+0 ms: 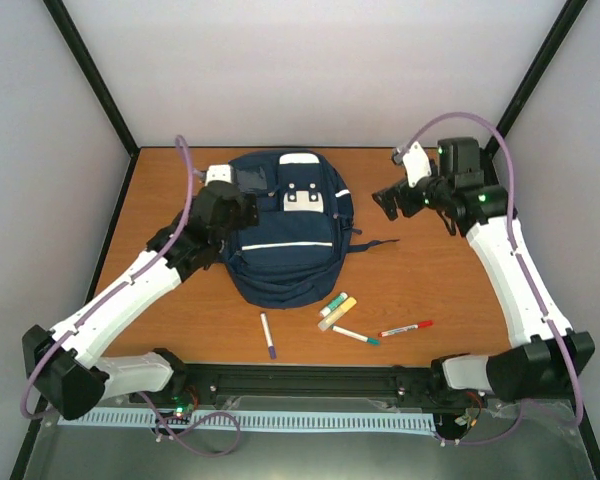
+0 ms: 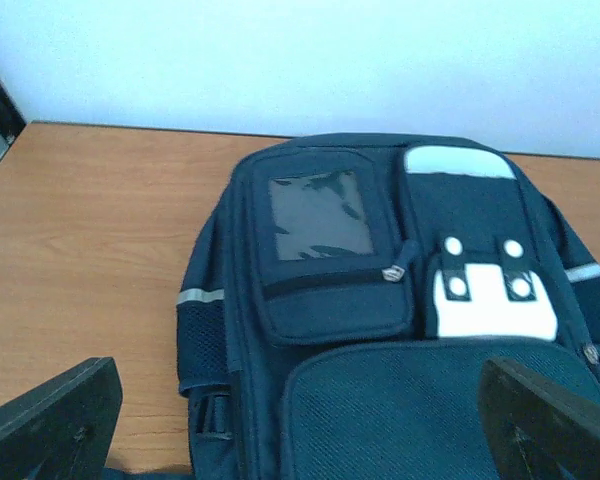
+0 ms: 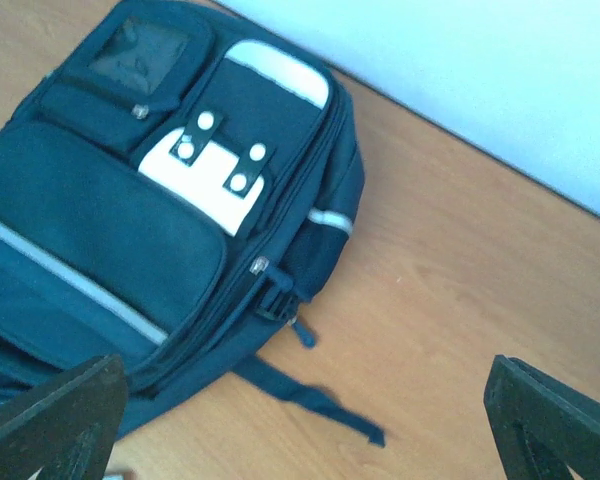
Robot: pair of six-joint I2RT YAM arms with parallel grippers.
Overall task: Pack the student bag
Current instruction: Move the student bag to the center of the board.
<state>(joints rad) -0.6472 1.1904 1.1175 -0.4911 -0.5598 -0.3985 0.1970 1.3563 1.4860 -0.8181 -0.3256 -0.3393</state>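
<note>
From above, the student bag (image 1: 285, 235) is seen flat mid-table, pens (image 1: 342, 318) loose at its five o'clock. Left wrist: left gripper (image 2: 300, 400) is spread wide open over its pockets. Right wrist: right gripper (image 3: 305, 400) likewise open, empty. Packing is judged unstarted; unzipping is called for.

My left arm (image 1: 130, 290) reaches from its base at 7 o'clock toward 10 o'clock, and the left gripper (image 1: 238, 212) is spread wide, fingers (image 2: 55, 425) far apart. My right arm (image 1: 520, 280) climbs from 5 o'clock toward 2 o'clock. The right gripper (image 1: 390, 203) points toward 9 o'clock, its jaws just as wide.
</note>
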